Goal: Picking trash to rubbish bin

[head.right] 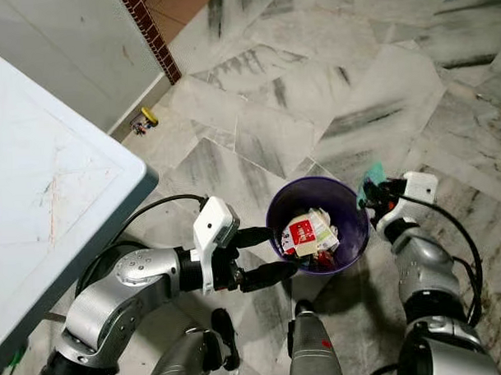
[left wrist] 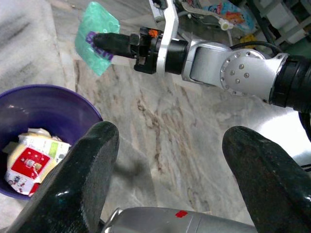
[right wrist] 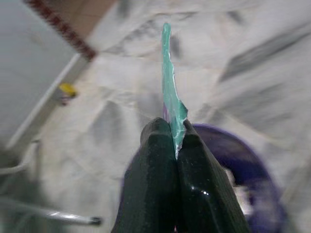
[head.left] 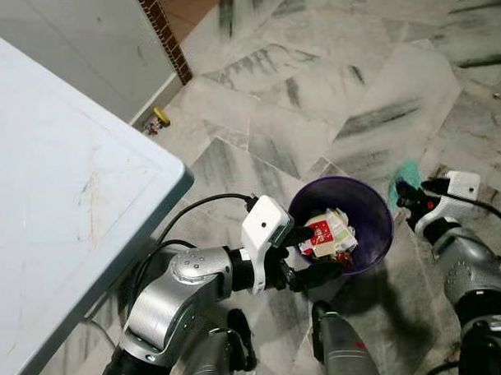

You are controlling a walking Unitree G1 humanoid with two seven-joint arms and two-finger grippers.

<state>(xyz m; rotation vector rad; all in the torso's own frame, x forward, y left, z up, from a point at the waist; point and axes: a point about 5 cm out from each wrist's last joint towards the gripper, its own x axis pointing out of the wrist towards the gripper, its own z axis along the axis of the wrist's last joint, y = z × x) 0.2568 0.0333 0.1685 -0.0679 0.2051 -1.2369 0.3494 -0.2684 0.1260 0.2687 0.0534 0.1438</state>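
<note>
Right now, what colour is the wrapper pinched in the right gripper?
Teal green wrapper with purple print; left wrist view shows it best.

A purple bin [head.left: 375, 232] holds red-and-white cartons [head.left: 322, 233], a teal wrapper [left wrist: 96, 37] hangs nearby, and the floor [head.left: 312, 78] is grey-streaked marble.

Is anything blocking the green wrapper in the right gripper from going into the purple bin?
Nothing visible does. The right gripper holds the green wrapper just beside the purple bin rim, whose top is open. The left gripper, open, sits at the bin's opposite side.
</note>
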